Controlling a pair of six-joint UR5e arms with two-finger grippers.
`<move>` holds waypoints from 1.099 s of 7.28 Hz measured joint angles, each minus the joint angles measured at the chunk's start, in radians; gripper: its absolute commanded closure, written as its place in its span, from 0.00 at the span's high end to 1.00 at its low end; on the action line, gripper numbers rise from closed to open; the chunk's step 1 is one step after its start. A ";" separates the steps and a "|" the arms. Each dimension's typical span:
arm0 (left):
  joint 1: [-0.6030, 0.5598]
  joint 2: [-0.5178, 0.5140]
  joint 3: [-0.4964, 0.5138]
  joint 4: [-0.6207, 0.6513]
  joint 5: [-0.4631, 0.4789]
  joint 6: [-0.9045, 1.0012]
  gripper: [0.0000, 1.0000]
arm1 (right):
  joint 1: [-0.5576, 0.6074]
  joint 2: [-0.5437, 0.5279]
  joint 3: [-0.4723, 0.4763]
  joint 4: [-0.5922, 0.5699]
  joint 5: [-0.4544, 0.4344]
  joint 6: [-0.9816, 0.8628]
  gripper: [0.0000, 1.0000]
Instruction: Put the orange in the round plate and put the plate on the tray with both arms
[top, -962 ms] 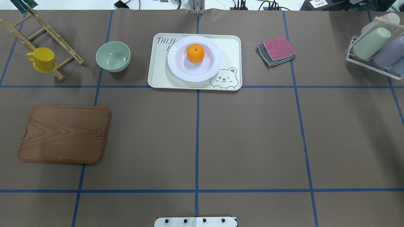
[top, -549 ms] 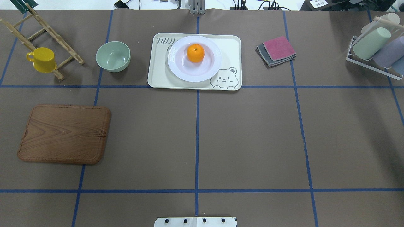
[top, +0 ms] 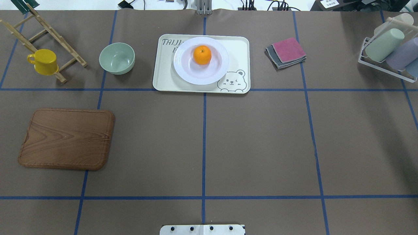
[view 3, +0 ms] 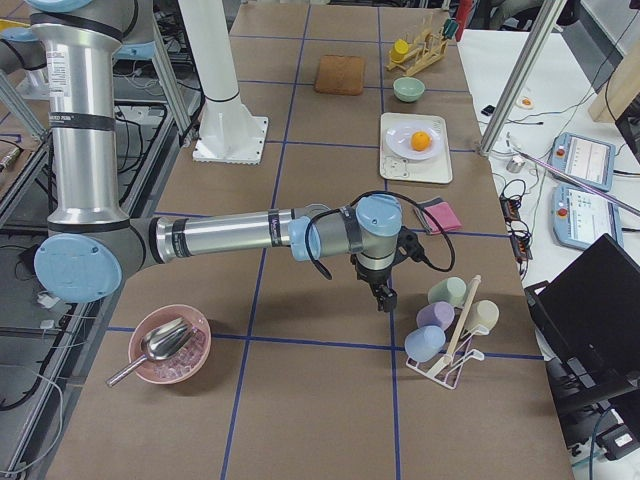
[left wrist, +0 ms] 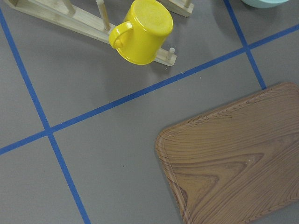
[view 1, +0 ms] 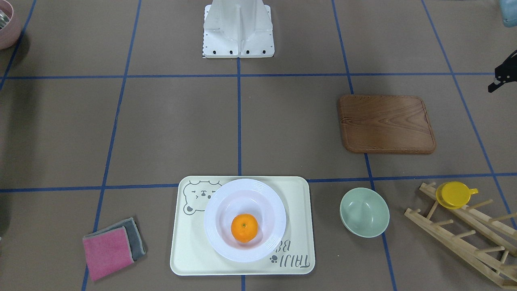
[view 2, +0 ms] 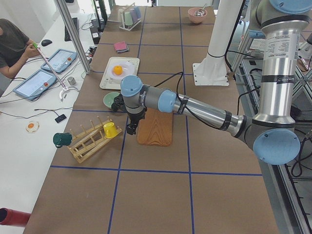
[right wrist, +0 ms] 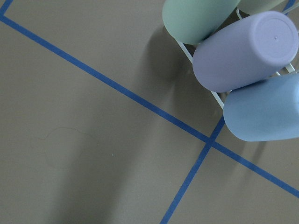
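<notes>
The orange (top: 202,54) lies in the sunken centre of the white round plate (top: 183,70). The plate rests on the cream tray (top: 238,49) at the far middle of the table. The front-facing view shows the same: orange (view 1: 244,228), plate (view 1: 278,220), tray (view 1: 185,250). Both arms are off to the sides, far from the tray. My left gripper (view 2: 130,127) hangs over the table between the wooden board and the yellow cup, and only a black part of it (view 1: 501,79) shows at the front-facing view's edge. My right gripper (view 3: 384,298) hangs beside the cup rack. I cannot tell whether either gripper is open or shut.
A pale green bowl (top: 117,58) stands left of the tray, and a yellow cup (top: 43,62) hangs on a wooden rack (top: 55,36). A brown board (top: 67,138) lies near left. Folded cloths (top: 286,52) and a cup rack (top: 388,49) are to the right. A person (view 2: 12,46) sits beside the table.
</notes>
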 measured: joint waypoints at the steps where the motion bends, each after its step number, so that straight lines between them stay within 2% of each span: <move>1: 0.001 -0.004 0.002 -0.001 0.000 0.003 0.99 | -0.001 0.001 -0.001 0.001 0.001 0.002 1.00; 3: 0.000 -0.008 -0.015 -0.002 -0.002 0.000 0.99 | -0.014 0.006 -0.003 0.002 0.002 0.003 1.00; 6: 0.004 0.044 -0.124 0.002 -0.001 -0.033 0.99 | -0.020 0.018 0.006 0.003 -0.005 0.005 1.00; 8: 0.015 0.045 -0.126 0.002 0.003 -0.038 0.99 | -0.021 0.016 0.016 0.003 0.001 0.011 1.00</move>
